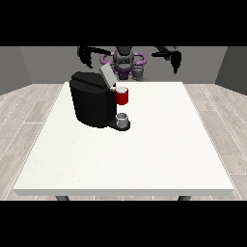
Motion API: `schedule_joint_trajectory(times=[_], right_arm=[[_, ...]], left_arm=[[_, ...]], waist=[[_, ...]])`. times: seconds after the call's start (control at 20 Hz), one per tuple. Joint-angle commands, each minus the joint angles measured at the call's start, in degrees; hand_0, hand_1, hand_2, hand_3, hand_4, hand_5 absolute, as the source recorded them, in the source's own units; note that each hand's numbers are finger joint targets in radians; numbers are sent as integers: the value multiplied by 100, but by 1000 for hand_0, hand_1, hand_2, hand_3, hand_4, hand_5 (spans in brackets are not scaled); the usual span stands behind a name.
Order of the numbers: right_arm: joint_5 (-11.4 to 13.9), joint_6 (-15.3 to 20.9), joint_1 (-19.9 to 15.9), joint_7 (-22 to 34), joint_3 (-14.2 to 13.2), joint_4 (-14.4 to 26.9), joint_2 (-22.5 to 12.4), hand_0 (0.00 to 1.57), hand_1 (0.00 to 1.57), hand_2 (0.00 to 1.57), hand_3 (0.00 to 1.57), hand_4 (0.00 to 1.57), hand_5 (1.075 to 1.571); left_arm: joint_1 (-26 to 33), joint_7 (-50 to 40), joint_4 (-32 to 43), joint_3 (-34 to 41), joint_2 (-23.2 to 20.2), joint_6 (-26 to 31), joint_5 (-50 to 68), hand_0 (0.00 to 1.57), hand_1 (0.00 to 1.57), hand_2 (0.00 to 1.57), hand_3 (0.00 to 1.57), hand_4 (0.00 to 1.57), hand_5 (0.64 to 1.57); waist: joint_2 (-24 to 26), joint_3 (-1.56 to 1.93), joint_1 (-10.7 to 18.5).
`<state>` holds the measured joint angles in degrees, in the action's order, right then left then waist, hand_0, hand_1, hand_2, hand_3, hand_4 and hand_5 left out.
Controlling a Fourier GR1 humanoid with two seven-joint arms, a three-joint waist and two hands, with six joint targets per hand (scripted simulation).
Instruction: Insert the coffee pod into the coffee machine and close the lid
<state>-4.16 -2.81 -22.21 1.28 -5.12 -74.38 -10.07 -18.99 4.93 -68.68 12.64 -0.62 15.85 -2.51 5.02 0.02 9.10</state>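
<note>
Coffee machine (91, 103) lid (107, 75) up at 12 o'clock, red pod holder (122, 97) exposed, cup (122, 118) below. Both hands raised, holding nothing; finger state: cannot tell. Approach holder from above, then press lid flat.

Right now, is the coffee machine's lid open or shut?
Open: the lid stands tilted up above the coffee machine, over its red pod holder.

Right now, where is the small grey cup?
In the front view the small grey cup stands about at the table's centre, on the black coffee machine's base, directly below its red pod holder.
</note>
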Motion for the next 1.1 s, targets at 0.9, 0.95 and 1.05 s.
schedule_joint_trajectory(times=[0.9,0.95,1.05], right_arm=[[381,-165,-1105,-252,177,1063,232,0,0,0,0,0,1571],[551,51,-1201,-296,177,1172,238,0,0,0,0,40,1571],[475,-12,-1211,-659,4,1381,166,0,0,0,0,0,1571]], left_arm=[[340,-234,-851,-11,-620,-368,376,0,0,0,0,0,1571],[668,-67,-1036,-175,-518,-235,383,0,0,0,0,0,1571],[736,205,-1049,-232,-489,-159,410,0,0,0,0,0,1571]], waist=[[-706,-2,-421],[-659,-2,-219],[-874,-2,-173]])
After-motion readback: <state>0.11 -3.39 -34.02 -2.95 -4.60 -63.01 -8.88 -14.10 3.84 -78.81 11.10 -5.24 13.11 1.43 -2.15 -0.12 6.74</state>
